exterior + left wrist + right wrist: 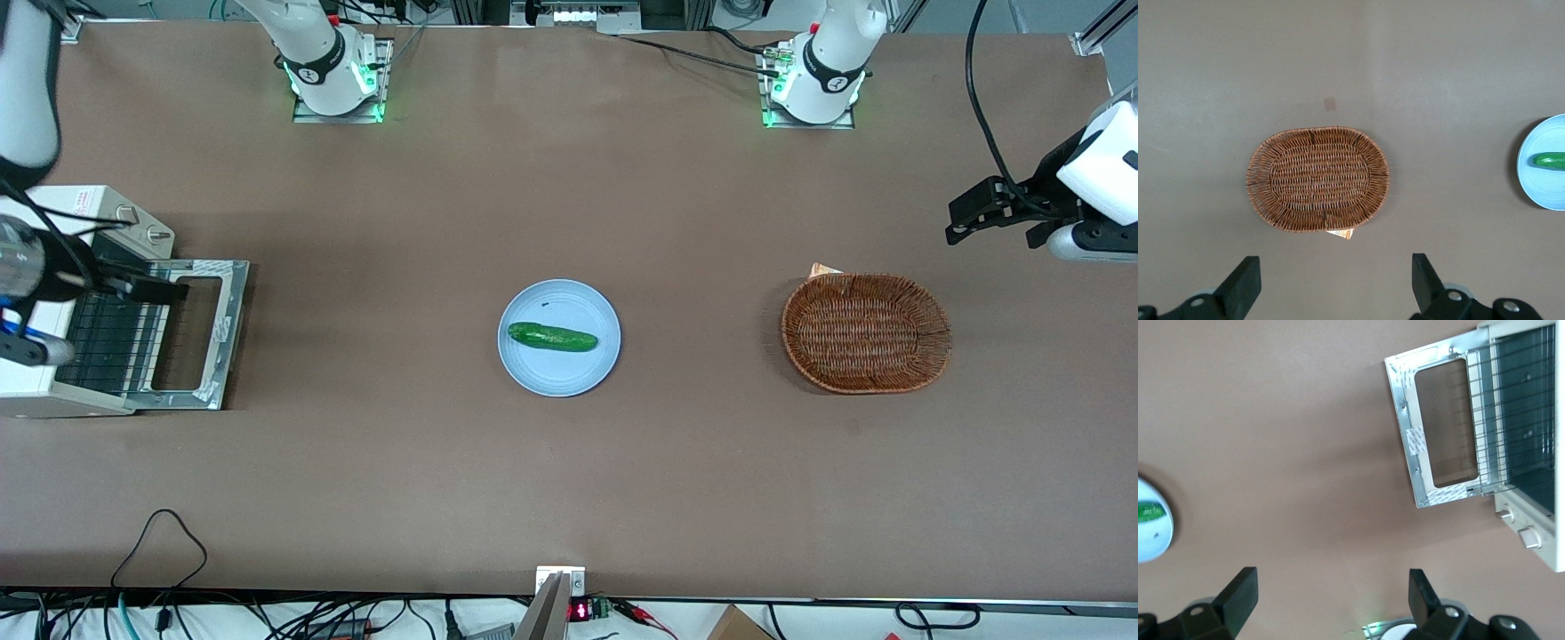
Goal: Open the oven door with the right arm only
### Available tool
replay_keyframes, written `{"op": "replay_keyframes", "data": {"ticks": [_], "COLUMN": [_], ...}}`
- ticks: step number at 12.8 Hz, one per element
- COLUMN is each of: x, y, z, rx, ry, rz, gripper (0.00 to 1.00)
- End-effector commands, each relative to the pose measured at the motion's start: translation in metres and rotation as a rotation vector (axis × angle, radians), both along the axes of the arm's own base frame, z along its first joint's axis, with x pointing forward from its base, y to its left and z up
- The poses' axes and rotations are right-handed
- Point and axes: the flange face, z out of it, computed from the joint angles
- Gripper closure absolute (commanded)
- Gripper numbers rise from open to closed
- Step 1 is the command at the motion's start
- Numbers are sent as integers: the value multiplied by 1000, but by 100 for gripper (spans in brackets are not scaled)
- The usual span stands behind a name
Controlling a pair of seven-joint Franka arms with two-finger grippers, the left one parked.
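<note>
Silvery oven door (191, 333) already lies flat open, job looks done; gripper (1328, 597) hovers above it, jaws spread, empty.

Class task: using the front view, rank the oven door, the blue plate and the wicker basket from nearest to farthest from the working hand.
The hand, open, hangs above the oven door.
1. Oven door: folded down, directly beneath.
2. Blue plate: mid-table.
3. Wicker basket: toward the parked arm's end.
</note>
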Motion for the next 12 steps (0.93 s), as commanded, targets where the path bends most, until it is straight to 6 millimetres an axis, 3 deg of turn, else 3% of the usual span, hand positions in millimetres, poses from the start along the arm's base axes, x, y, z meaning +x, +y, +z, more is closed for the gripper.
{"op": "replay_keyframes", "data": {"ticks": [1, 3, 5, 8, 12], "x": [-36, -59, -75, -98, -92], "y": [-3, -1, 14, 39, 25], "z": [2, -4, -8, -10, -5], "rx": [42, 43, 25, 22, 29], "ry": [-20, -120, -246, -247, -222], "rz": [181, 263, 292, 335, 299], "gripper": [0, 0, 0, 0, 0]}}
